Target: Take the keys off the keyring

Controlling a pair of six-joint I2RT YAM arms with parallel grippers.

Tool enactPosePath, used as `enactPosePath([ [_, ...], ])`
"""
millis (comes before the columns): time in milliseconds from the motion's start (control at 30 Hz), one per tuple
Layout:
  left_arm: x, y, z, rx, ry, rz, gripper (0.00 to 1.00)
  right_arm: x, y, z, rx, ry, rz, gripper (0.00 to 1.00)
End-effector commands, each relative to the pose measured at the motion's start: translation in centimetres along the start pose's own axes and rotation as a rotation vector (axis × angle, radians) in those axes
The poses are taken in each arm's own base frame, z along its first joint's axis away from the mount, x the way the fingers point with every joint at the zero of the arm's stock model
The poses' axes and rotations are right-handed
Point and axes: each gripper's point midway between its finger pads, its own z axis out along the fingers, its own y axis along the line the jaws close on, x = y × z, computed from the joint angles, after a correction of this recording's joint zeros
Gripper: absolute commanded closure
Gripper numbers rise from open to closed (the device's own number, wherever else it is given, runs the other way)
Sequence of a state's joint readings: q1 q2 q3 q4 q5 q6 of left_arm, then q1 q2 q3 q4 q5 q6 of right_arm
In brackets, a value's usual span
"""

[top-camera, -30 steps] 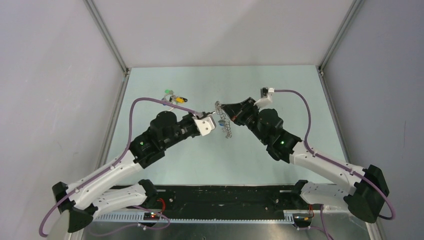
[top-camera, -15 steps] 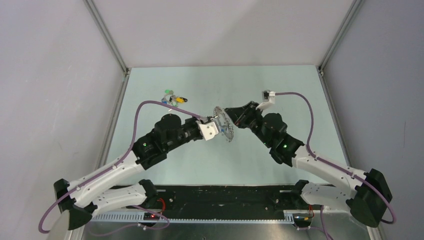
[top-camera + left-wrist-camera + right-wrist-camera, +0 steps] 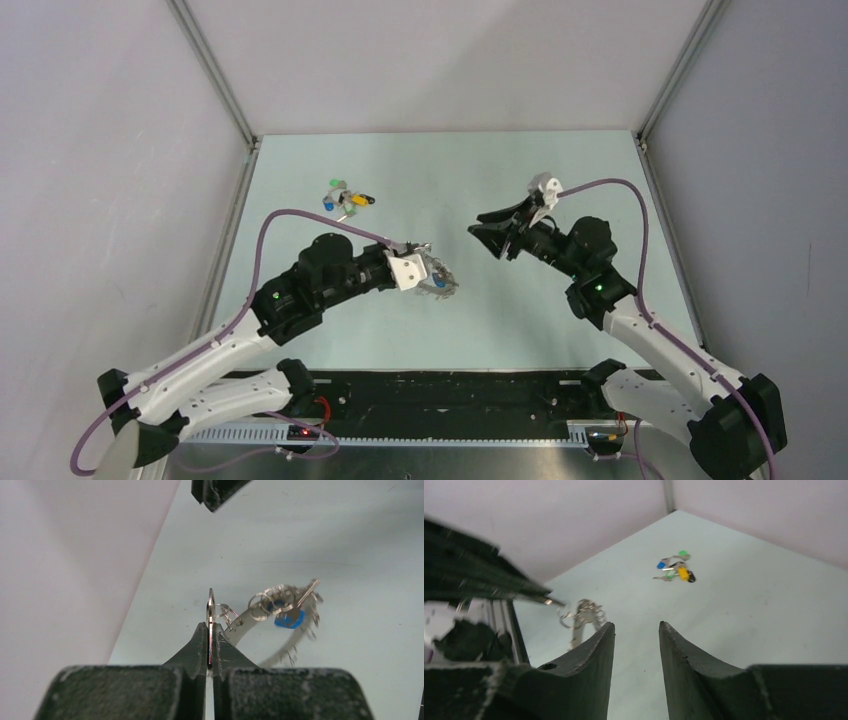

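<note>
**Silver, blue and mint**

The keyring (image 3: 243,620) is silvery, carrying a key (image 3: 287,619) with a blue head. At upper left of the top view, a cluster (image 3: 346,197) shows green, blue, yellow and black. The table (image 3: 440,170) is pale mint; cables (image 3: 290,213) purple.

We see the keyring (image 3: 243,621) as bright silvery metal, its flat band polished and its small wire loops glinting. The one key (image 3: 288,621) we can make out has a blue plastic head and a bare metal blade. The left gripper (image 3: 210,630) and the right gripper (image 3: 635,626) look like black matt plastic, faintly grainy. The table (image 3: 560,180) is pale green, smooth and matt, lightly scuffed. The cluster of keys (image 3: 675,569) shows green, blue and yellow plastic heads.
</note>
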State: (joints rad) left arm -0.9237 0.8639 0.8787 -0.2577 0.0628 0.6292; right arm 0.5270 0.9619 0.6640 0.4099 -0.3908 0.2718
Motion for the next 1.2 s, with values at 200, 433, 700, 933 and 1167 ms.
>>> enactPosePath([
  [200,-2.1,-0.1,-0.6,0.017,-0.097,0.035,1.0,1.2,6.1,0.1,-0.47,-0.024,-0.448,0.54],
  [433,-2.2,-0.3,-0.7,0.026,-0.109,0.051,1.0,2.5,7.4,1.4,-0.526,-0.034,-0.553,0.5],
  [700,-2.5,-0.5,-0.9,0.04,-0.127,0.057,1.0,3.4,7.6,2.7,-0.554,0.002,-0.582,0.55],
  [933,-2.5,-0.7,-0.9,0.048,-0.132,0.065,1.0,3.2,7.6,3.4,-0.55,-0.011,-0.584,0.57],
  [1167,-2.6,-0.8,-0.9,0.052,-0.135,0.066,1.0,3.8,8.6,3.7,-0.587,-0.001,-0.578,0.57],
])
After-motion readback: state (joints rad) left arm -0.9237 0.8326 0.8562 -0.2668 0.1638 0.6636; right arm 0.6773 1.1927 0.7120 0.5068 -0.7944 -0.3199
